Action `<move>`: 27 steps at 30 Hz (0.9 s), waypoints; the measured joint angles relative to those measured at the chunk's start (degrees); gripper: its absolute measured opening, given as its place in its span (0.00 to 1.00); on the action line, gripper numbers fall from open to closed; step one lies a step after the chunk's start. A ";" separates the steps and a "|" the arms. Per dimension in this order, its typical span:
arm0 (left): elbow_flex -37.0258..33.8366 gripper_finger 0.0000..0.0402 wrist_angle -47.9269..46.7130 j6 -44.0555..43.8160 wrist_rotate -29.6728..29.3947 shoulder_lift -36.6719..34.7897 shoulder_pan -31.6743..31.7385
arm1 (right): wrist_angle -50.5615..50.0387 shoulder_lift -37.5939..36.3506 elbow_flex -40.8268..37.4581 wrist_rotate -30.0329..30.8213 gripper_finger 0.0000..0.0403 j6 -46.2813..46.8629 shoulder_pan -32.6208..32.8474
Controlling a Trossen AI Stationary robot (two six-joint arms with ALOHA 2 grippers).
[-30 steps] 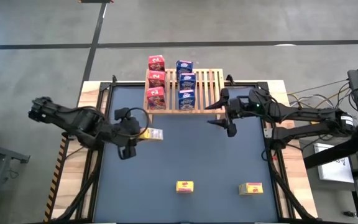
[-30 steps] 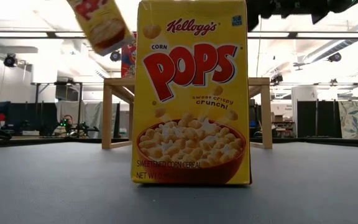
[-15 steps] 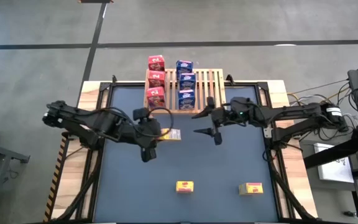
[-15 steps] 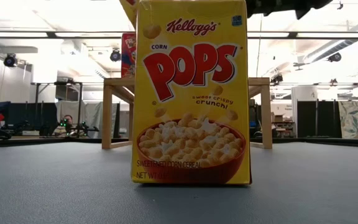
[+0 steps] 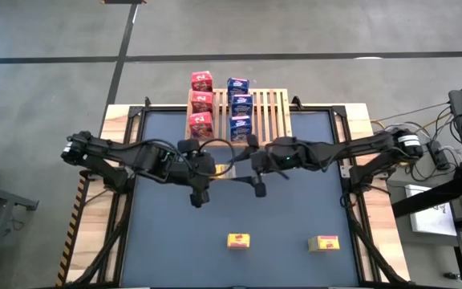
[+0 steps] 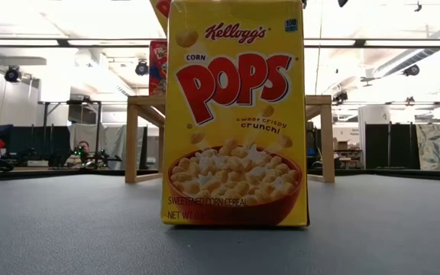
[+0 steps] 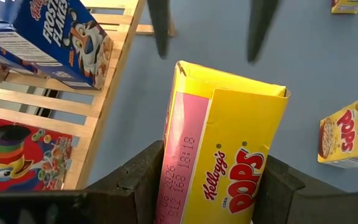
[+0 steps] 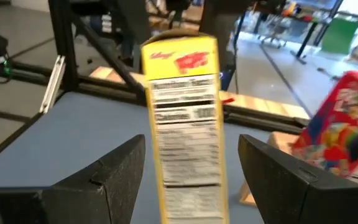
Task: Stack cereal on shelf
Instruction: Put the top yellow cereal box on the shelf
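High view first, biggest stuff down: the dark table (image 5: 239,209) takes up the middle of the frame, and the wooden slatted shelf (image 5: 273,112) sits at its far edge with three red cereal boxes (image 5: 201,103) and three blue Frosted Flakes boxes (image 5: 239,107) already lined up on it, leaving the slats on the right bare. Both arms meet mid-table just in front of the shelf. The left gripper (image 7: 210,180) is clenched on a yellow Corn Pops box (image 7: 219,162), one finger on each broad face, holding it off the table. The right gripper (image 8: 191,168) has its fingers spread wide either side of that same box without touching it, so it looks to me like a handoff is being lined up. Two more Corn Pops boxes wait near the front edge, one toward the middle (image 5: 238,240) and one toward the right (image 5: 324,243); the middle one is what fills the low view. Handling-wise, I'd guess these little boxes are super light, thin cardboard, stiff enough along the edges but the big faces will cave if squeezed hard, and the glossy print is probably a bit slick. Best bet is pinching across the narrow depth, around mid-height, with gentle pressure so it doesn't twist or crumple.
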 joint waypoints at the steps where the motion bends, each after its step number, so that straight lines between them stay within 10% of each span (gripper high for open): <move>1: 0.01 0.43 0.01 0.00 -0.02 0.00 0.04 | -0.49 0.90 0.82 0.54 0.61 0.05 0.26; 16: -0.02 0.43 -0.16 0.70 -0.11 -0.15 0.12 | -2.13 7.92 7.44 5.82 0.60 -1.01 2.25; 27: -0.37 0.43 -0.08 1.03 -0.05 -0.17 0.12 | -4.11 7.07 7.27 7.11 0.38 -1.08 2.27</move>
